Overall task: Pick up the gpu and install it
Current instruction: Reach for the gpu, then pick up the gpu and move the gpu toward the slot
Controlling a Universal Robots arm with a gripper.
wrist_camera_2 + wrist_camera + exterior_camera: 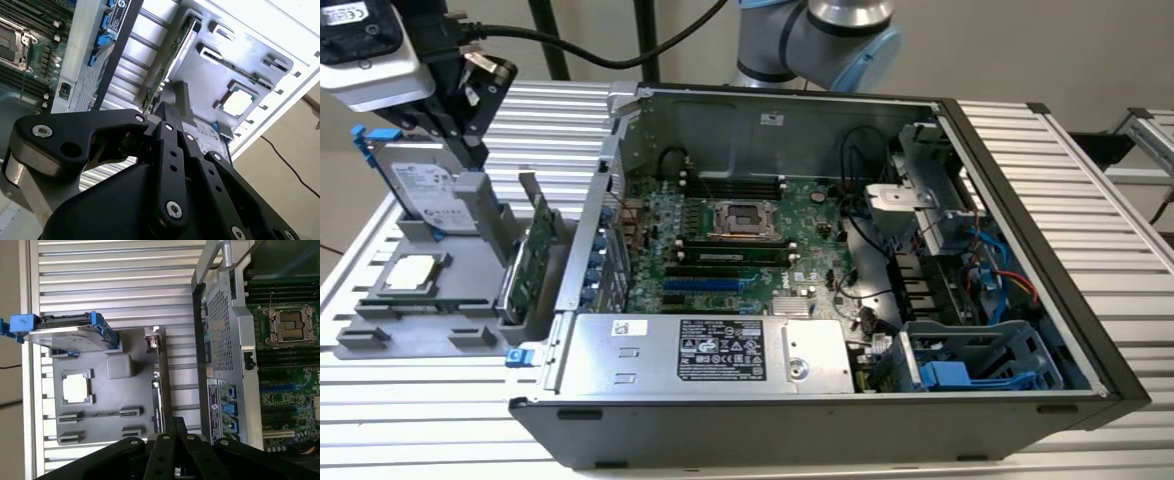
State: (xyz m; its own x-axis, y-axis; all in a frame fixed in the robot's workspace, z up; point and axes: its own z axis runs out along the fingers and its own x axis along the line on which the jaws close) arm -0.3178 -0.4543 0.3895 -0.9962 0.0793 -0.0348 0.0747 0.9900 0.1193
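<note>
Hovering at the upper left of the exterior view, the black linkage-fingered hand (464, 140) shows its fingers pressed together on nothing; both wrist views show the tips meeting. The gpu (536, 245), a flat green circuit-board card with a silver end bracket, stands on edge in a slot of the grey moulded fixture (420, 325) at the left of the frame. It sits on the side just beside the open dark-grey computer case (787, 440), and the hand is above the fixture and apart from the card. As I judge it, trouble would come from the tight surroundings. The card's thin top edge lies close to the case wall, and the silver hard drive with blue frame (420, 185) stands upright near the hand. A descent slightly off line, or with the fingers not spread, could strike the card's edge, tip it in its slot, or clip the drive. The first wrist view looks down on the card as a thin line, with its bracket end and the gap to the case wall plain, which is harder to read in the exterior view. The exterior view in turn gives the card's height and broad face, and the whole green motherboard (720, 250) inside the case, which rests on the ribbed aluminium bench (1081, 200).
</note>
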